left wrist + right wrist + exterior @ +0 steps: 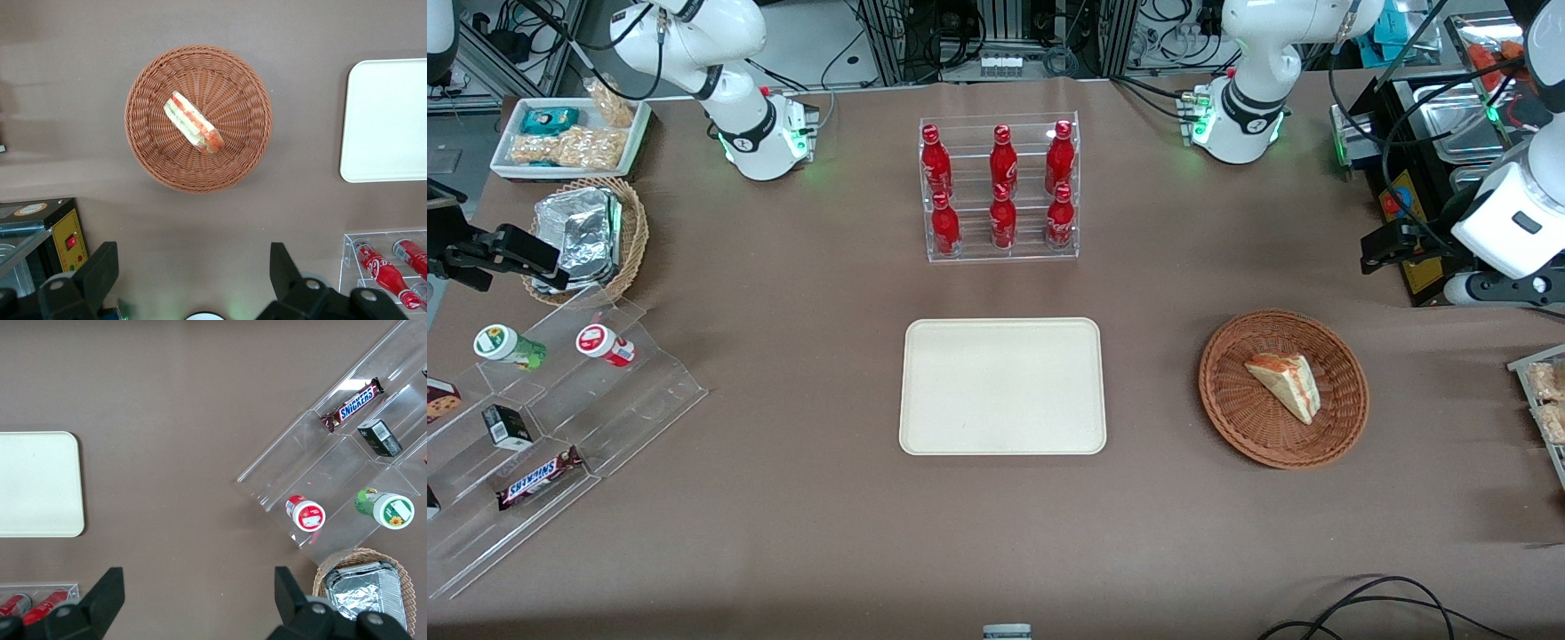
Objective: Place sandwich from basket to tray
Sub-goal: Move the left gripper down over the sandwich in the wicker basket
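Now the end effector (193, 280) is wide open, holding nothing, up above the worktop (300, 200) beside the basket (153, 157) with the sandwich (193, 123).

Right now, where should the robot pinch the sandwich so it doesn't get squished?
Probably from straight above, across the two long bread faces near the middle of the sandwich. It lies alone in the basket, filling edge showing, with free wicker all round it. The pincer is open, high above the table beside the basket.
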Available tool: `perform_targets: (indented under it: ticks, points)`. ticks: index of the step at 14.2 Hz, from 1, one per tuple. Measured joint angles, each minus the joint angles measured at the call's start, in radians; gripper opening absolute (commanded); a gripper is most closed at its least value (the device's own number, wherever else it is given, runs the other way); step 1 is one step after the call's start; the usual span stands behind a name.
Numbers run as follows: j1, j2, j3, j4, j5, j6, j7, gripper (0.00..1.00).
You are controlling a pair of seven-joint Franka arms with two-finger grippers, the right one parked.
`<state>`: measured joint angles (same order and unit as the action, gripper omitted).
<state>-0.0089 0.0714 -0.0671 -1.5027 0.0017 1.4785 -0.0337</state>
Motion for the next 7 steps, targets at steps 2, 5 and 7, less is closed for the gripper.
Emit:
perform_targets:
  ticks: [2,5,7]
  points:
    - [-0.001,0.000,0.000,0.001,0.000,0.001,0.000,1.00]
    - [-0.002,0.002,0.000,0.001,0.000,0.001,0.000,1.00]
    - [-0.002,0.005,0.000,0.001,0.000,0.001,0.000,1.00]
